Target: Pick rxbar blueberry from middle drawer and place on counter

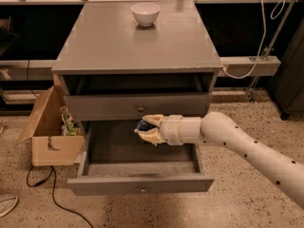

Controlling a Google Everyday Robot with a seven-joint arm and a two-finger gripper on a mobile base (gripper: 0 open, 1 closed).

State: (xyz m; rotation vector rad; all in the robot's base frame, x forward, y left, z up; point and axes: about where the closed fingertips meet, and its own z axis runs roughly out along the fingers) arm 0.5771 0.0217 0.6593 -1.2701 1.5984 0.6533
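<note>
My tool (148, 130) hangs over the open middle drawer (118, 184), just below the front of the upper drawer (104, 107), with its fingers pinching the rxbar blueberry (142, 126). The bar sits right at the fingertips, dark wrapper poking out, and I can't tell which way its long axis runs. The tabletop (118, 51) lies above and behind that upper front, so I judge I must pull outward first, then lift and set down short of the white bowl (145, 13).
</note>
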